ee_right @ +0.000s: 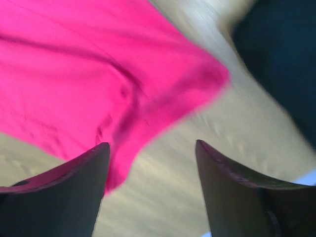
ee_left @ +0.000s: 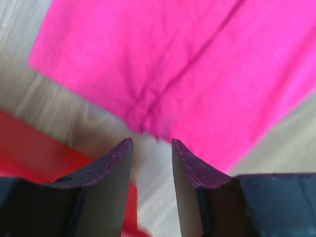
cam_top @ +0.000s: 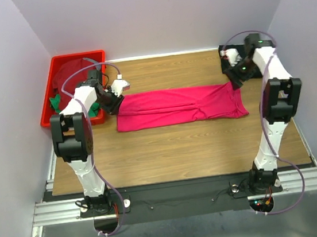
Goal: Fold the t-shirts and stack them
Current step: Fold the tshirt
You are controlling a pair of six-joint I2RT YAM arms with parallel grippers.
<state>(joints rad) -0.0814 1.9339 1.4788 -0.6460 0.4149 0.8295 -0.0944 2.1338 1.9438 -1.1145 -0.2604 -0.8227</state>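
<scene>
One bright pink-red t-shirt (cam_top: 180, 105), folded into a long strip, lying flat across the middle of the wooden table (cam_top: 180, 150), left tool (ee_left: 152, 143) spread apart just off its left end, right tool (ee_right: 150, 145) spread wide at its right end, neither holding anything

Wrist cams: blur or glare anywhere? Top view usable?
Left wrist: pink t-shirt and table smeared by blur, fingers fairly sharp. Right wrist: same smear, shirt edge soft, dark patch at upper right unreadable. Top external: sharp, evenly lit, no glare.
</scene>
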